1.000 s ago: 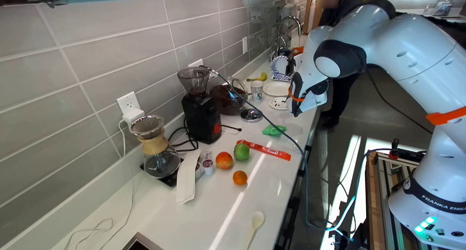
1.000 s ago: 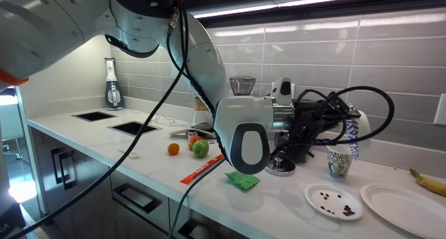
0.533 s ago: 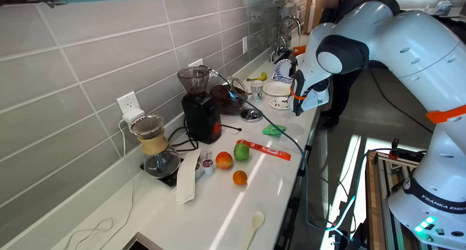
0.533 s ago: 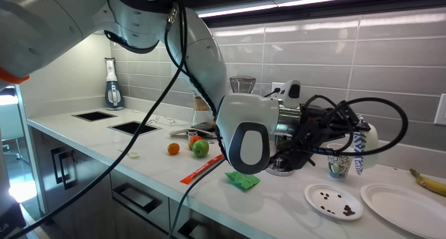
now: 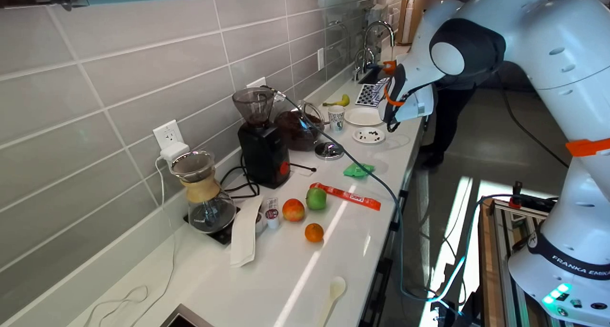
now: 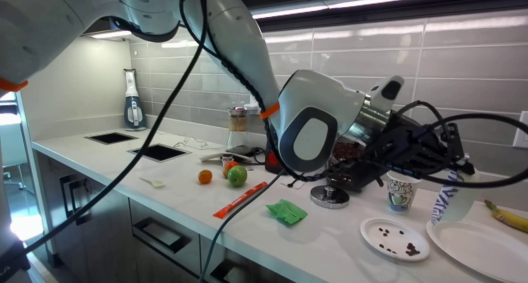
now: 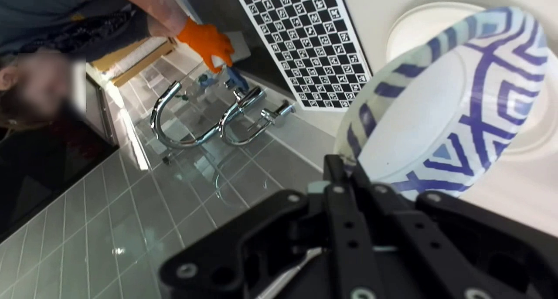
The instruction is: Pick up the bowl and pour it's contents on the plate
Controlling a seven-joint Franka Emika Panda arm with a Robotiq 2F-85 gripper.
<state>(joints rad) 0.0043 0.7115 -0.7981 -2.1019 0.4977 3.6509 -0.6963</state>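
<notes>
My gripper (image 7: 344, 166) is shut on the rim of a blue-and-white patterned bowl (image 7: 418, 116). The bowl is tipped steeply; its white inside shows one tiny dark speck in the wrist view. In an exterior view the bowl (image 6: 456, 198) hangs below the gripper (image 6: 466, 167), at the far left edge of a large white plate (image 6: 474, 250); whether they touch I cannot tell. A smaller white plate (image 6: 373, 237) beside it bears several dark beans (image 6: 411, 249). In the wrist view a white plate (image 7: 429, 20) shows partly behind the bowl.
A patterned paper cup (image 6: 400, 192), a metal lid (image 6: 330, 197) and a banana (image 6: 511, 219) stand near the plates. A green packet (image 6: 287, 211) lies nearer the fruit. A checkered board (image 7: 309, 46) and a person's orange-gloved hand (image 7: 207, 42) are beyond, by the faucet.
My gripper and bowl have moved away from behind the cup, toward the large plate. The wrist has pitched, and the bowl is lower and less tilted. The plates and beans look unchanged.
</notes>
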